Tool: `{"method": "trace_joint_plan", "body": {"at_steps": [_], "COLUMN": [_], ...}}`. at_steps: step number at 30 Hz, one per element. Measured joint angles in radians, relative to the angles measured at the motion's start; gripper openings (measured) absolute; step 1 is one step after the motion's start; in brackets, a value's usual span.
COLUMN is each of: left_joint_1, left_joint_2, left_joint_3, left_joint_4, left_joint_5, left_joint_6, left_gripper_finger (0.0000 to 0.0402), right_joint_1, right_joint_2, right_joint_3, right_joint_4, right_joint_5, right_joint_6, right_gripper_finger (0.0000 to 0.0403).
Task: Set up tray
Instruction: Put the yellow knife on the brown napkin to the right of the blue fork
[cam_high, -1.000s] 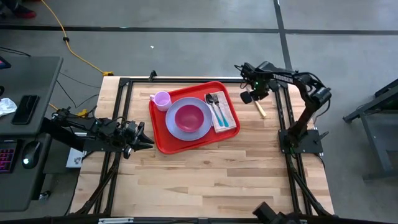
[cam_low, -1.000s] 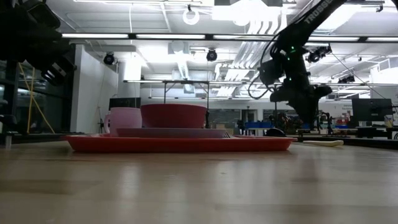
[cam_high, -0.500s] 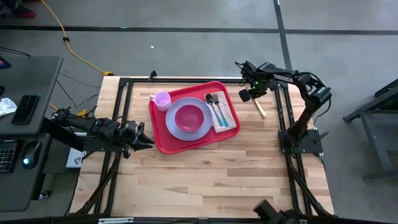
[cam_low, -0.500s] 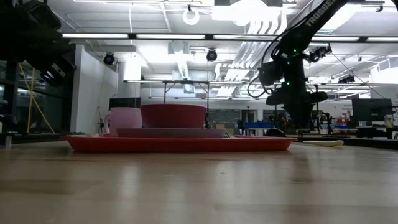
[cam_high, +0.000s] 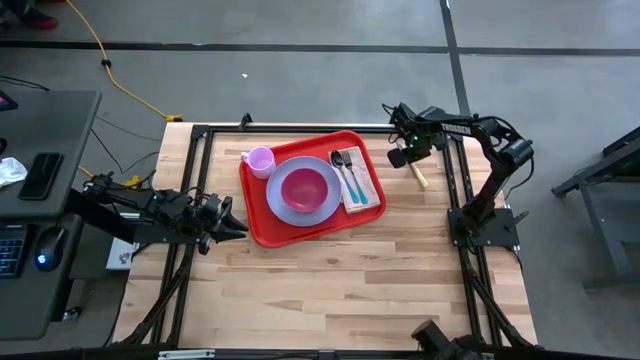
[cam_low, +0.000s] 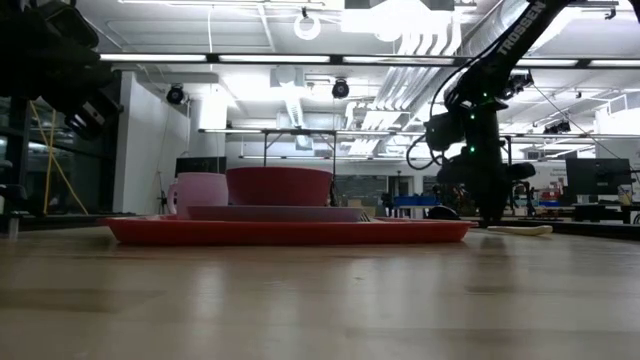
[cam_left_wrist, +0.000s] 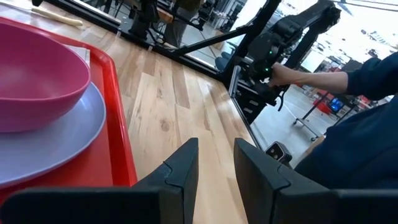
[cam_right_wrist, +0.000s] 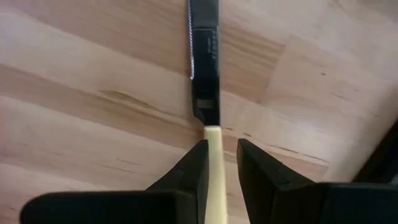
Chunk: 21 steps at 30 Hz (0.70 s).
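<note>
The red tray lies mid-table and carries a lavender plate with a magenta bowl, a pink cup and a napkin with a spoon and a fork. A knife with a cream handle lies flat on the wood, right of the tray. My right gripper is open and low over the knife, pointing down, one finger on each side of the handle. The blade reaches out beyond the fingers. My left gripper waits open at the tray's left, near corner.
Black frame rails run along the table's right side close to the knife. Bare wood stretches from the tray to the near edge. In the left wrist view a person's hand shows beyond the table.
My right gripper has come down from above the table onto the knife, shifting slightly toward the right edge. It now stands just over the wood with the handle between its fingers. The knife and the tray have stayed where they were.
</note>
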Motion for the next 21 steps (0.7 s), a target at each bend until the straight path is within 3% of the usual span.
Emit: {"method": "trace_joint_plan", "body": {"at_steps": [21], "left_joint_1": [0.000], "left_joint_2": [0.000], "left_joint_3": [-0.001], "left_joint_4": [0.002], "left_joint_5": [-0.024], "left_joint_6": [-0.011], "left_gripper_finger": [0.0134], "right_joint_1": [0.004], "right_joint_2": [0.102], "right_joint_3": [0.005], "right_joint_4": [0.034], "right_joint_5": [0.001], "right_joint_6": [-0.037], "right_gripper_finger": [0.0062]}}
